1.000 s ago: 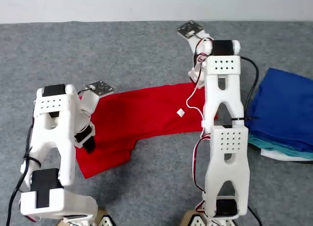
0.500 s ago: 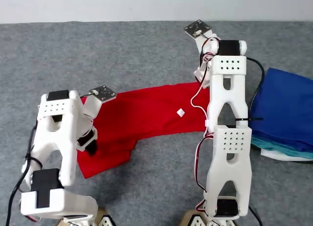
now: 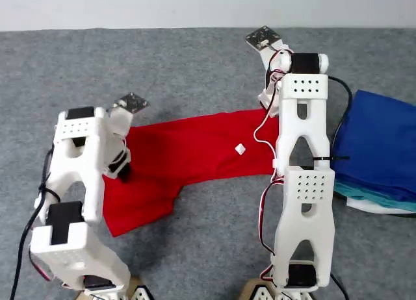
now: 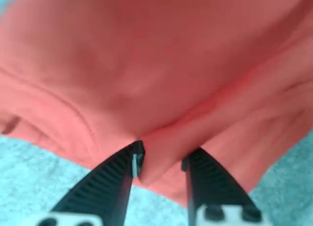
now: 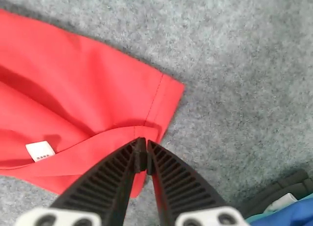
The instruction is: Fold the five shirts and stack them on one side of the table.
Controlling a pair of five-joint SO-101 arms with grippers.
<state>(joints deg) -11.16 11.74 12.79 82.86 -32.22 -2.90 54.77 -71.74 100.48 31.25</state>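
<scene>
A red shirt (image 3: 188,150) lies spread across the middle of the grey table (image 3: 162,66), with a white label (image 3: 240,149) showing near its right end. My left gripper (image 4: 164,160) is at the shirt's left part, closing on a raised fold of red cloth (image 4: 156,89). My right gripper (image 5: 145,150) is at the shirt's right edge, fingertips together on the hem of the red shirt (image 5: 73,99), close to the label (image 5: 40,150). In the high view the right arm (image 3: 299,150) covers that end of the shirt.
A stack of folded shirts (image 3: 380,150), dark blue on top with teal and white layers under it, sits at the table's right side, close to the right arm. Its corner (image 5: 293,216) shows beside the right gripper. Bare grey table lies behind and in front of the red shirt.
The left arm has moved away from the front edge, over the shirt's left part. The right arm shifted slightly to the right, then held still.
</scene>
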